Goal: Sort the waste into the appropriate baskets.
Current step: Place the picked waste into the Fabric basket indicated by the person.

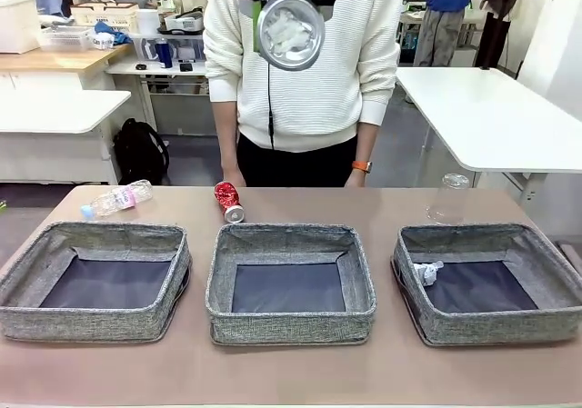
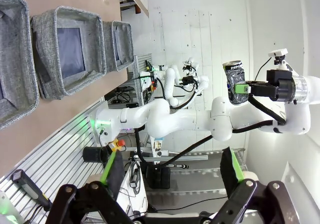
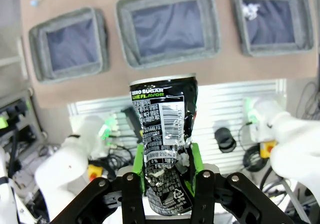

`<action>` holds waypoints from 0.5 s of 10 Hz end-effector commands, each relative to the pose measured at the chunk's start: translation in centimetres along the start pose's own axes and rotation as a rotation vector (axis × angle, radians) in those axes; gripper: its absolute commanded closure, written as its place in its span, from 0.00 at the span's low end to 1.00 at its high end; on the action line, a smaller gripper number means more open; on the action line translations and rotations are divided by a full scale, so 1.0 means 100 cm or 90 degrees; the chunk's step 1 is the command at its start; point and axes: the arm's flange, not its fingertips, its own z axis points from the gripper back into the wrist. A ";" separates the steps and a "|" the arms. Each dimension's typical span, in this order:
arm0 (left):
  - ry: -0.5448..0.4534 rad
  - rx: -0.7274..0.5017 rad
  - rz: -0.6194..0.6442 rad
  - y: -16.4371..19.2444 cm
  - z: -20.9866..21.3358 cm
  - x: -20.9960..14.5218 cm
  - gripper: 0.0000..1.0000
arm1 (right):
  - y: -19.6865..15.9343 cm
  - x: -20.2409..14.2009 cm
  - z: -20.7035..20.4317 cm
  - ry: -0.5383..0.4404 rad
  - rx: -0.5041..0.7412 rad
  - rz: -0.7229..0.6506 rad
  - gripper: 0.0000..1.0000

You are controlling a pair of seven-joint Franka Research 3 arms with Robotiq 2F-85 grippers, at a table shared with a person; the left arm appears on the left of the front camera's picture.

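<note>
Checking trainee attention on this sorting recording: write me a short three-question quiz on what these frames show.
1. What does the right gripper hold? A) a banana peel B) a crushed dark can C) a glass cup
2. True or false: the left gripper is shut.
3. Fill in: in the front view, the crumpled paper wad lies in the ___ basket.
Key: 1 B. 2 False, its jaws stand open. 3 The right basket.

Paper wad [image 1: 427, 272] lies in the right basket [image 1: 491, 331]; can [image 1: 228, 201] behind the middle basket [image 1: 291, 326].
</note>
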 end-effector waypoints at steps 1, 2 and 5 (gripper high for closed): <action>-0.004 -0.007 -0.013 -0.001 -0.001 -0.001 0.00 | -0.002 -0.002 -0.004 -0.009 -0.005 -0.010 0.60; -0.004 -0.007 -0.013 -0.001 -0.001 -0.001 0.00 | -0.002 -0.002 -0.004 -0.009 -0.005 -0.010 0.60; -0.004 -0.007 -0.013 -0.001 -0.001 -0.001 0.00 | -0.002 -0.002 -0.004 -0.009 -0.005 -0.010 0.60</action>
